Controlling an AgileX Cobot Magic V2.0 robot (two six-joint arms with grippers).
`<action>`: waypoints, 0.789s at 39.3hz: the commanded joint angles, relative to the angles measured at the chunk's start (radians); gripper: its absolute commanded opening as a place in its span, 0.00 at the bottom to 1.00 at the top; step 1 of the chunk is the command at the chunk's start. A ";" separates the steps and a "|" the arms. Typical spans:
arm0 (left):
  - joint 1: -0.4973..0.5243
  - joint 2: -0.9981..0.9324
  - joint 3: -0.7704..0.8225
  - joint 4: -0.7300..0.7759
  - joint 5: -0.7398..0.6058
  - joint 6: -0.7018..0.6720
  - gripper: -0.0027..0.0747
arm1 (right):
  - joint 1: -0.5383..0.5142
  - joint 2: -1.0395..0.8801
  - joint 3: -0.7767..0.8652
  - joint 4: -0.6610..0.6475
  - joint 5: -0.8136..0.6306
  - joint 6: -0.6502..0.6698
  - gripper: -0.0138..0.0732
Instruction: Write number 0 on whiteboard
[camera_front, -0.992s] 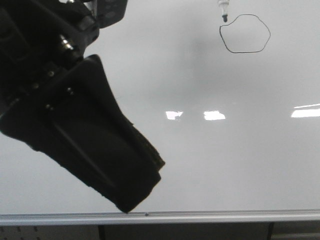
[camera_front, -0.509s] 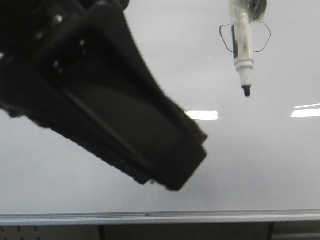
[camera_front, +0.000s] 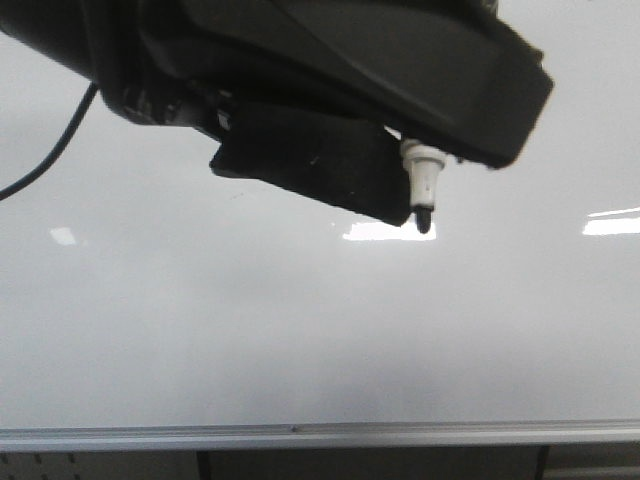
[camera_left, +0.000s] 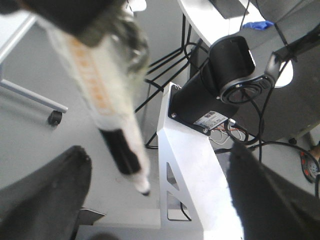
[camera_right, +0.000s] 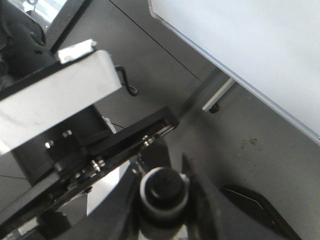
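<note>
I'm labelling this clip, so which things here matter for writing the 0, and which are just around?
For the job: whiteboard, marker, right gripper shut on the marker. The 0 is hidden by the arm.
Just around: black camera, its white bracket, cables, wheel of a stand.

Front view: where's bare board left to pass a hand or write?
Free: the wide whiteboard band between the marker tip and the silver frame strip, full width, only light reflections on it. Crowded: the top, covered by the dark arm, with a cable hanging at left.
</note>
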 joint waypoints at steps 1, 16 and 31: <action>-0.008 -0.033 -0.031 -0.086 0.014 0.017 0.61 | -0.003 -0.031 -0.024 0.085 0.027 -0.022 0.08; -0.008 -0.033 -0.031 -0.090 0.050 0.043 0.06 | -0.003 -0.031 -0.024 0.090 0.029 -0.027 0.08; -0.008 -0.033 -0.031 -0.090 0.063 0.045 0.01 | -0.003 -0.031 -0.024 0.111 0.025 -0.044 0.13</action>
